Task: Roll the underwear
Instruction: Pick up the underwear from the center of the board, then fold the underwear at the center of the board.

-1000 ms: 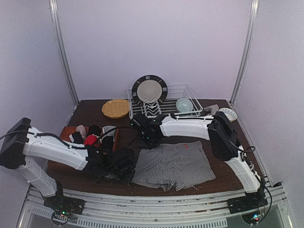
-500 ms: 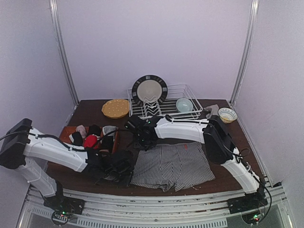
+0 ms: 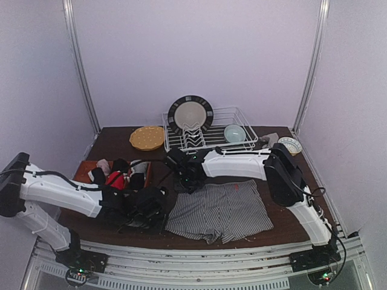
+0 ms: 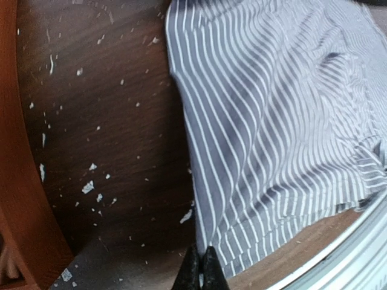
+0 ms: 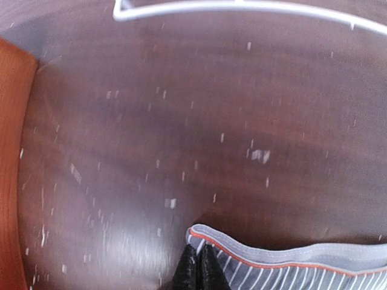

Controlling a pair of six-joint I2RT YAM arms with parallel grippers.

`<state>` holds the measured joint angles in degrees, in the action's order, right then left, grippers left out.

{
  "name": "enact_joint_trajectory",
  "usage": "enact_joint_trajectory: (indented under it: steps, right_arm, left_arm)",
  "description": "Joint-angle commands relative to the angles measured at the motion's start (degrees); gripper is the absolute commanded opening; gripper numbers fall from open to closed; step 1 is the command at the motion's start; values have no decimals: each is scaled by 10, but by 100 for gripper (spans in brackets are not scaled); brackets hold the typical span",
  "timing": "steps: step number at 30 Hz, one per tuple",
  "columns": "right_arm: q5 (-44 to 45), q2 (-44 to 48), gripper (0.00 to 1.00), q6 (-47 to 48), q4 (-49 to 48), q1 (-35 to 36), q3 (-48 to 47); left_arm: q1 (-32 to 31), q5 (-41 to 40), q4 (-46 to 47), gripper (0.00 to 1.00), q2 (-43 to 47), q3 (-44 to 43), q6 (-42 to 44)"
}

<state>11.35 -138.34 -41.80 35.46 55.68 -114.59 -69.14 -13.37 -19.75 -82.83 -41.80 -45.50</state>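
The striped underwear (image 3: 219, 208) lies spread flat on the wooden table (image 3: 289, 225), near the front edge and between the two arms, with its waistband (image 5: 290, 257) on the far side. The other garments sit bunched in the orange-brown tray (image 3: 83, 168) to the left, well apart from it.

The left gripper (image 4: 201, 269) is at the near left corner of the cloth, by the leg hem, its fingertips pressed together with no gap showing. The right gripper (image 5: 196, 266) is at the far left corner, right where the waistband ends, and its fingertips are also closed tight. In neither wrist view can we tell whether any fabric is caught between the tips or whether they merely touch the edge.

That is our main worry. If only one side has a real pinch, we judge that folding or rolling the left edge over would drag the cloth askew and leave a slanted, loose roll. A thin pinch on the hem alone could slip out halfway. The waistband looks stiffer than the leg cloth, so the two ends may turn unevenly. The right arm also works close to the wire dish rack (image 3: 242, 144), and a wide lift could brush it.
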Motion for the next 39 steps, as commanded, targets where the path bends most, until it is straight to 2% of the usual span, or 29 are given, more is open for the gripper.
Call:
enact_joint_trajectory:
  steps: [1,9,23,39]
  right_arm:
    - [-56,71,0,2,-31,0,51]
    - [-103,184,0,-12,-97,-19,155]
    - [-155,352,0,10,-153,-115,360]
    - [-173,403,0,91,-107,-203,419]
  left_arm:
    - [-9,-21,-23,0,31,-34,44]
    - [-26,-10,-49,0,26,-89,85]
    - [-56,-12,-94,0,-76,-230,118]
    - [-66,37,-114,0,-199,-414,117]
